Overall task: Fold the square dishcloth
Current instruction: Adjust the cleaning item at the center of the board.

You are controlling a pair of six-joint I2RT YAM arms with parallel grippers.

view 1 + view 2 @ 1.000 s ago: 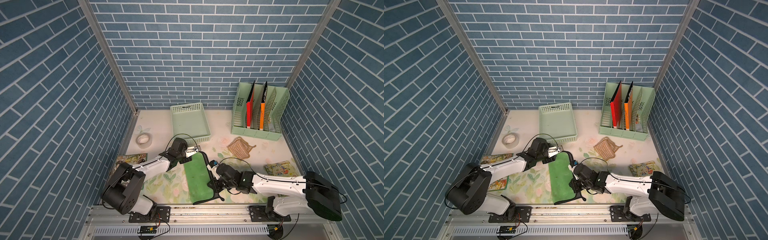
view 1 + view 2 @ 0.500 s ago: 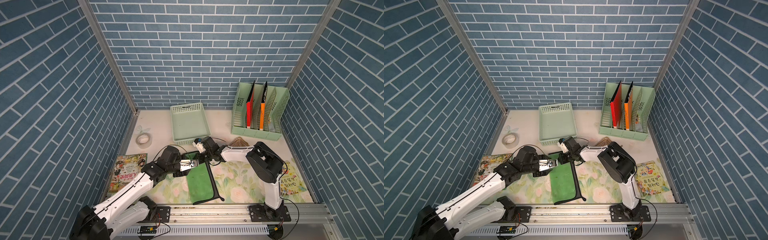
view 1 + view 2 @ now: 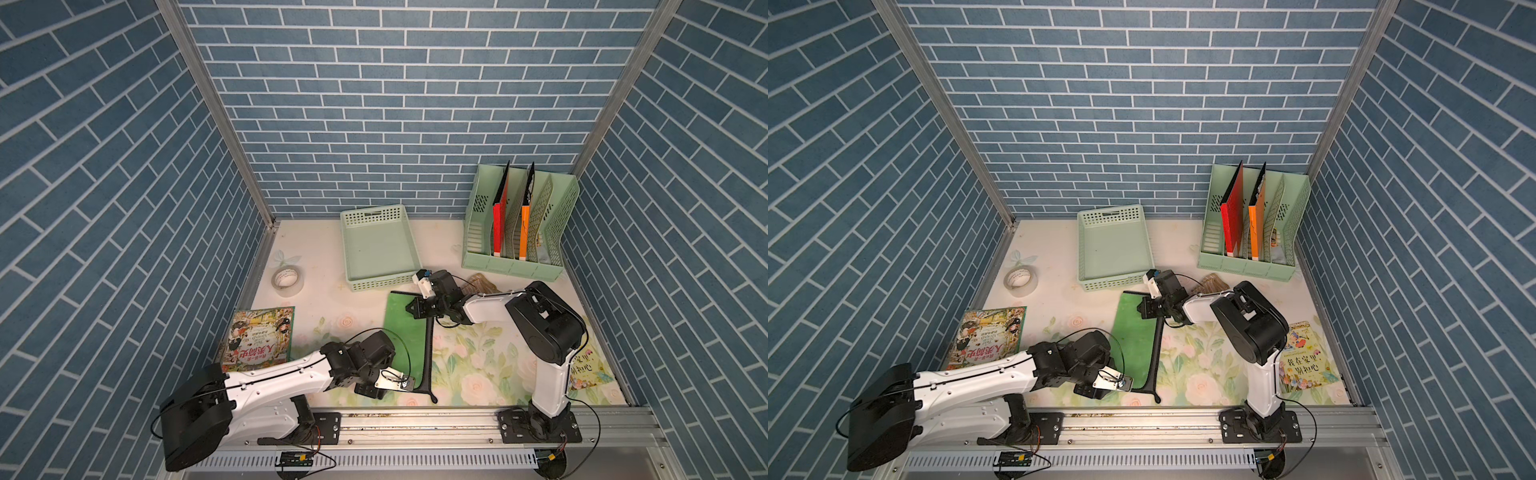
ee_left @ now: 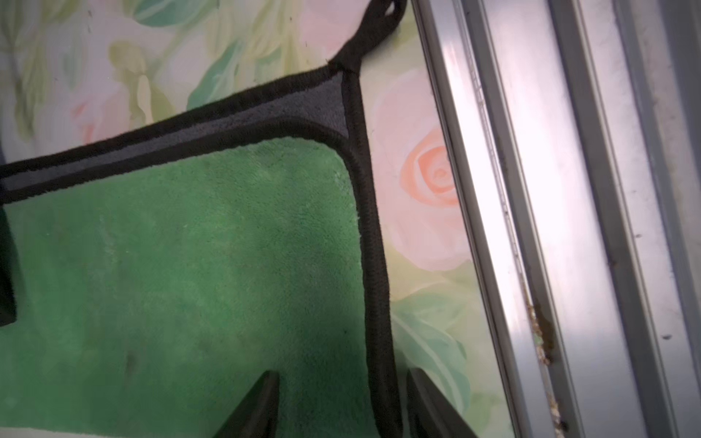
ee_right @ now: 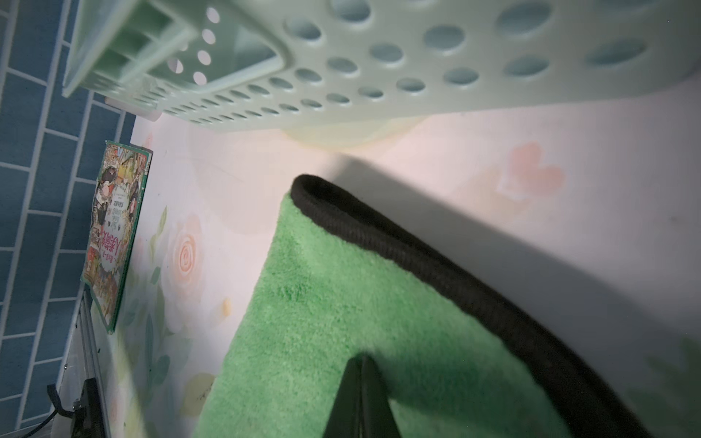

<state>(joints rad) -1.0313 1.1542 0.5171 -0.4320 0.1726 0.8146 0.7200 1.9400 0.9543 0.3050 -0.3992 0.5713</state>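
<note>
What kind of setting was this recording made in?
Probably a staged robot test booth: brick-print wall panels, a left arm and right arm bolted to a front rail, a floral tabletop.

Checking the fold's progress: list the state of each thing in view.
Cloth: folded over, lying flat.
Left gripper: open, straddling the cloth's near hem.
Right gripper: shut, above the cloth's far end.
Tray: empty.
File rack: upright, partly filled.
Tape roll: lying flat.
Picture book: closed, flat.
</note>
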